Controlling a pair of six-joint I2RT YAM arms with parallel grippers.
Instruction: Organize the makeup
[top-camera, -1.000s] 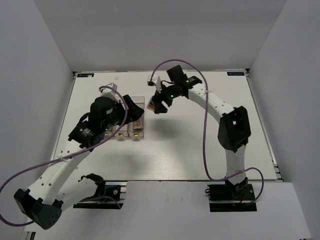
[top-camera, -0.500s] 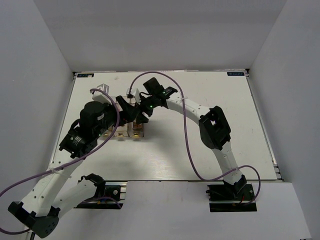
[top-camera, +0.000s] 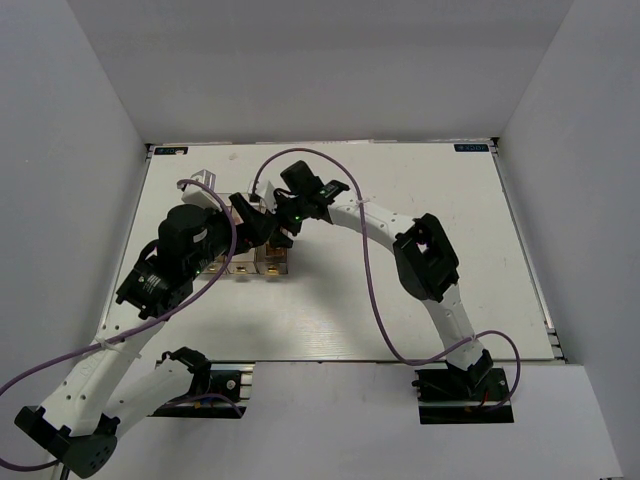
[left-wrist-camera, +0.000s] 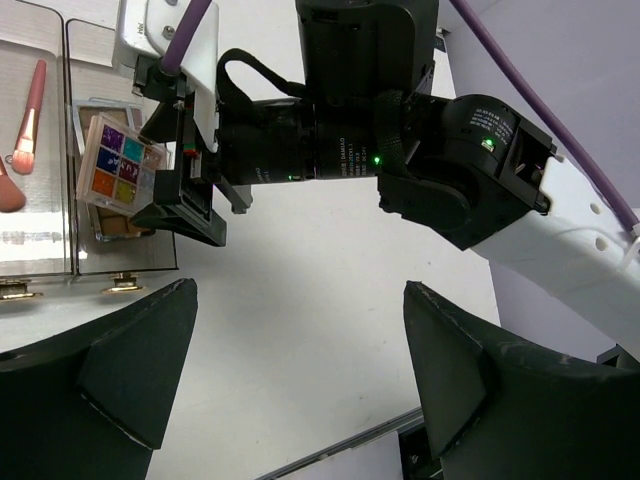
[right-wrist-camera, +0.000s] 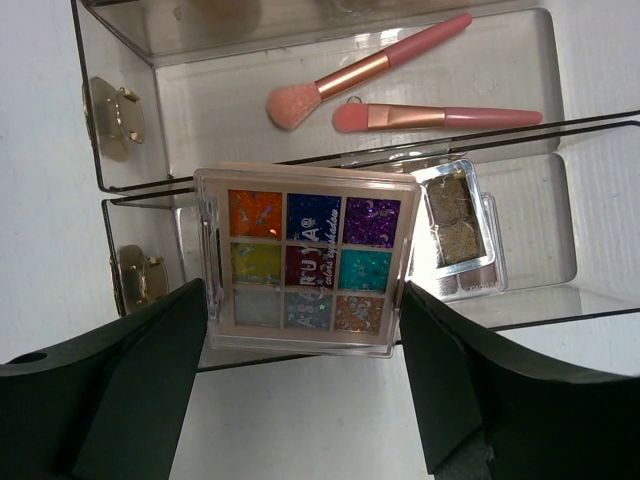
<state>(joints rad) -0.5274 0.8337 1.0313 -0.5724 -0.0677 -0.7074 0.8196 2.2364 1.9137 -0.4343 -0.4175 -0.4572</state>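
Observation:
My right gripper is shut on the multicolour eyeshadow palette, gripping its two side edges. It holds the palette above the near compartment of the clear organizer. A small gold-brown palette lies in that compartment. Two pink sticks, which are makeup brushes, lie in the middle compartment. The left wrist view shows the held palette tilted over the organizer. My left gripper is open and empty, high above the organizer. In the top view the right gripper is over the organizer. The bottles are hidden.
The organizer has gold knobs on its front. My two arms crowd together over it in the top view, the left wrist just left of the right gripper. White walls enclose the table at the back and sides.
My right arm swung left with the multicolour palette, from right of the organizer to above it. My left arm shifted slightly left and stayed open.

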